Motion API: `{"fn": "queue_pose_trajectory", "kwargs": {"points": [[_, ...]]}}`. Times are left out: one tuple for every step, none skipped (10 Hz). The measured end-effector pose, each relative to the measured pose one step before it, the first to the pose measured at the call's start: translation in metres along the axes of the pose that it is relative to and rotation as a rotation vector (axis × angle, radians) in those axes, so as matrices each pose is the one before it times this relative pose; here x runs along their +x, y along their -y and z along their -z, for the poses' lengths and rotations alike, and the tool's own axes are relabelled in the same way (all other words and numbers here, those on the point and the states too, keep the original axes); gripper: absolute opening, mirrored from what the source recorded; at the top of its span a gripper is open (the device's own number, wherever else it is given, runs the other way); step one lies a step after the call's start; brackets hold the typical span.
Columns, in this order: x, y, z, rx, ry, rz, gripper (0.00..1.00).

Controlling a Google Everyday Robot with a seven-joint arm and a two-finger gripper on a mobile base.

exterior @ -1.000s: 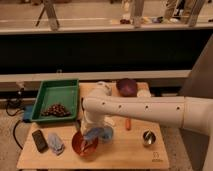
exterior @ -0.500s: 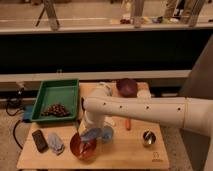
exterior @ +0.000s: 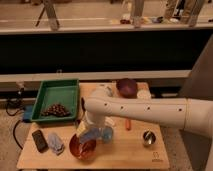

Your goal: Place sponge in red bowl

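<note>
The red bowl [exterior: 82,147] sits near the front left of the wooden table [exterior: 125,152], shiny inside. My gripper [exterior: 92,129] points down from the white arm [exterior: 145,110], just behind and above the bowl's back rim. It is shut on the sponge [exterior: 90,134], a pale blue pad hanging at its tip over that rim. The arm hides the top of the sponge.
A small blue cup [exterior: 107,134] stands right of the sponge. A grey-blue lump [exterior: 55,143] and a black block [exterior: 39,140] lie left of the bowl. Behind are a green tray [exterior: 56,95], a maroon rounded thing [exterior: 127,86], an orange stick [exterior: 127,123] and a metal cup [exterior: 148,137].
My gripper with the sponge is still above the red bowl's back rim. The bowl has shifted slightly left.
</note>
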Motion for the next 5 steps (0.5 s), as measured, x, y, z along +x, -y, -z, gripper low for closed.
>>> {"fn": "queue_pose_trajectory", "kwargs": {"points": [[-0.00058,-0.00070,-0.00020,0.00218,0.00123,-0.00194,0.80],[-0.00047,-0.00103,-0.00011,0.00250,0.00121,-0.00280,0.80],[0.00009,-0.00037,-0.00091,0.00298,-0.00033,-0.00100,0.80],[0.00003,-0.00040,-0.00384,0.00251,0.00023,0.00128,0.80],[0.00021,-0.00046,-0.00272,0.00131,-0.00027,0.00098,0.80]]}}
